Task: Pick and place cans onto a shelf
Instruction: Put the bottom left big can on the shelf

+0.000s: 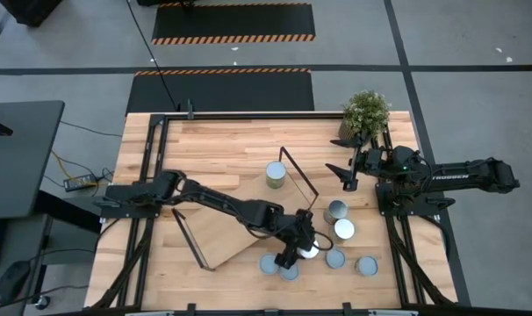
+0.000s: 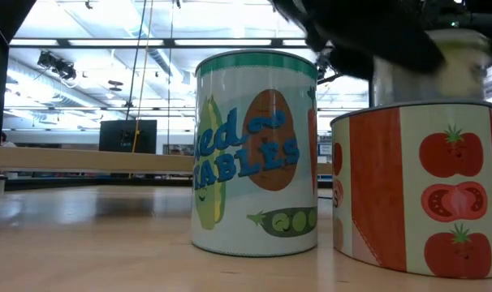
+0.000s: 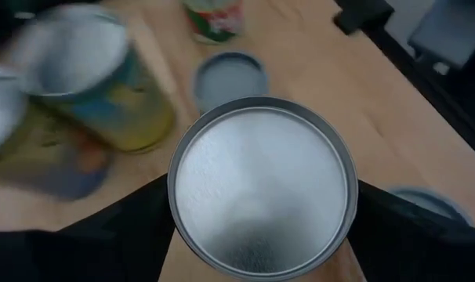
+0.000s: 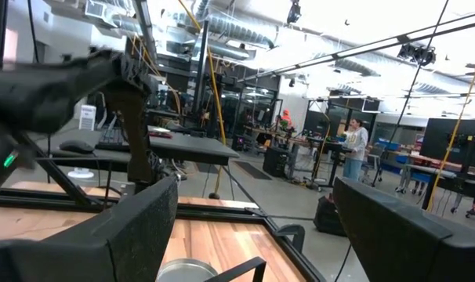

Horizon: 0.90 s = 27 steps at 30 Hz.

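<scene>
My left gripper [image 1: 306,249] reaches over the near right part of the table and is shut on a can with a shiny silver top [image 3: 261,188]. Several other cans stand upright on their bases around it, among them a vegetables can [image 2: 256,154] and a tomato can [image 2: 420,191]. One more can [image 1: 276,174] stands on the shelf [image 1: 231,219], a light-wood board lying slantwise on the table with a black wire loop at each short end. My right gripper [image 1: 346,175] hangs open at the far right, with nothing between its fingers. My left gripper pinches the can's round side wall [image 3: 175,205] just below the top rim, one finger [image 3: 128,235] on each side. The fingers slant down from the table's left. The can stays upright, top up; the tomato can hides its base in the low view.
A potted green plant [image 1: 366,109] stands at the far right corner. Loose cans [image 1: 335,211] [image 1: 366,265] [image 1: 269,262] crowd the near right area close to the left gripper. Black frame rails run along the table's edges.
</scene>
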{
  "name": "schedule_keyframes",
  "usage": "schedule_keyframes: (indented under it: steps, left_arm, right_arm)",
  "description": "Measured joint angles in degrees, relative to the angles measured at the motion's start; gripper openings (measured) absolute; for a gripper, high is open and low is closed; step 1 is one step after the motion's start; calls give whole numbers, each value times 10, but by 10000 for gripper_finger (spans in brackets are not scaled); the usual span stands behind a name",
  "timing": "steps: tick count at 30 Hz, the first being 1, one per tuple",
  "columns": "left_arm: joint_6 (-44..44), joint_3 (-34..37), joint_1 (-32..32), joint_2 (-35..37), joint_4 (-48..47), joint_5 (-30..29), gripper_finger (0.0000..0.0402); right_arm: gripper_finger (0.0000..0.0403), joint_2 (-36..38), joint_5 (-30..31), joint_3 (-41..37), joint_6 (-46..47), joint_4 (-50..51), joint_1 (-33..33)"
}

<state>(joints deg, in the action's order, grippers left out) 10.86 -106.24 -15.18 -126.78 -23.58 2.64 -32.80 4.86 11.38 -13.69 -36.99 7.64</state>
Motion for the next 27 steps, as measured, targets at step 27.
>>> schedule_keyframes:
  steps: [27]
  left_arm:
    - [-47,-1,72,80,-219,-67,325]
  right_arm:
    - [348,-2,0,0,2,-2,0]
